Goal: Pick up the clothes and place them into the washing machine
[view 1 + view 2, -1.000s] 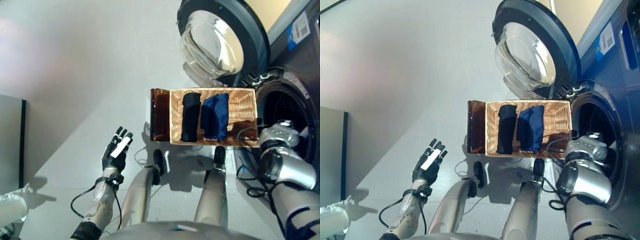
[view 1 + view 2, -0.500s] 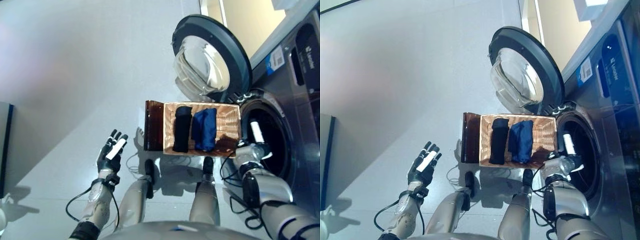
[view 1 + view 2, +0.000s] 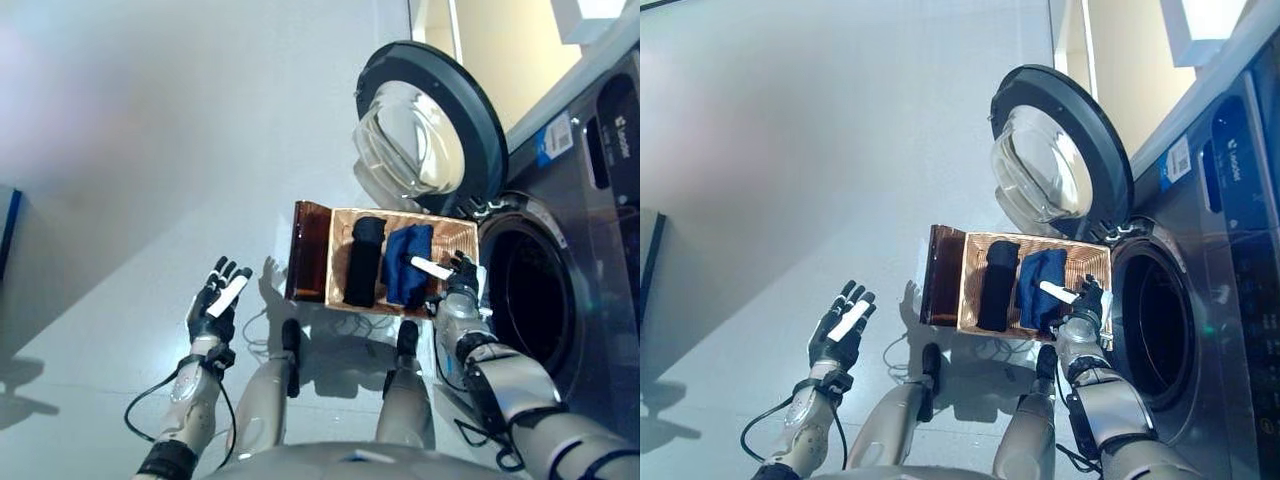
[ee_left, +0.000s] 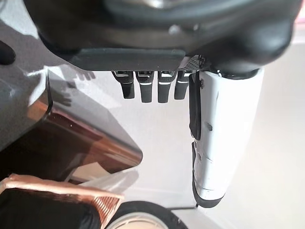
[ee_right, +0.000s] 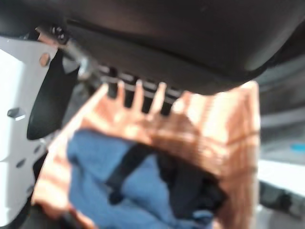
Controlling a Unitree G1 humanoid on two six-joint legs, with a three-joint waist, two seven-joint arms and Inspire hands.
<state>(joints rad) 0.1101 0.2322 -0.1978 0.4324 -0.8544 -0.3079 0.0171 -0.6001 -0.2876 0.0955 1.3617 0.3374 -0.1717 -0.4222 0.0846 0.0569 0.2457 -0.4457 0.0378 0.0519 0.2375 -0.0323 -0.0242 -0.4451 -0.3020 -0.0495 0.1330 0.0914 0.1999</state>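
A wicker basket (image 3: 452, 238) stands on the floor in front of the washing machine's open drum (image 3: 522, 290). In it lie a rolled black cloth (image 3: 362, 262) and a folded blue cloth (image 3: 406, 262) side by side. My right hand (image 3: 457, 281) hovers over the basket's right end beside the blue cloth (image 5: 105, 188), fingers straight, holding nothing. Its white thumb cover (image 5: 16, 119) shows in its wrist view. My left hand (image 3: 219, 300) is open above the bare floor, well left of the basket, fingers (image 4: 147, 88) straight.
The washer's round door (image 3: 430, 130) is swung open behind the basket. A dark brown panel (image 3: 308, 250) stands against the basket's left end. The machine's front (image 3: 1230, 250) fills the right side. Grey floor (image 3: 150, 150) spreads to the left.
My right hand has come out of the drum opening and moved left over the basket's right end. The left hand stays open in place. The camera has shifted.
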